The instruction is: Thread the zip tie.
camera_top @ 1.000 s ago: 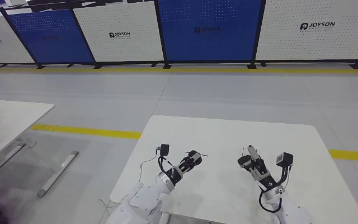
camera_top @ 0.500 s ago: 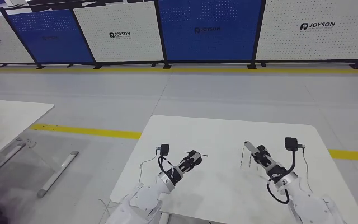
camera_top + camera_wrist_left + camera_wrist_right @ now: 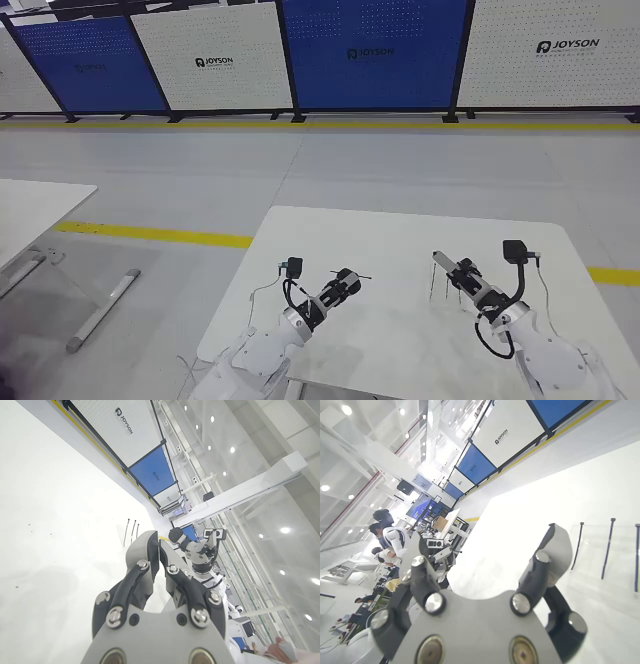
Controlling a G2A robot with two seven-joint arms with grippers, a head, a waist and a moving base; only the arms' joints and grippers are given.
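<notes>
From above, your left pincer (image 3: 350, 278) was over the near-left part of the white surface (image 3: 400, 230), closed on a thin black zip tie (image 3: 362, 276) that stuck out sideways. Your right pincer (image 3: 443, 263) hung just beside the loose zip ties (image 3: 433, 286) lying on the surface.

In the left wrist view, the left jaws stood nearly together (a small black stub showed between the tips).

In the right wrist view, you had the right pincer (image 3: 482, 550) spread wide. The three loose zip ties (image 3: 607, 550) lay side by side on a clear sheet (image 3: 593, 540) just beyond it.
</notes>
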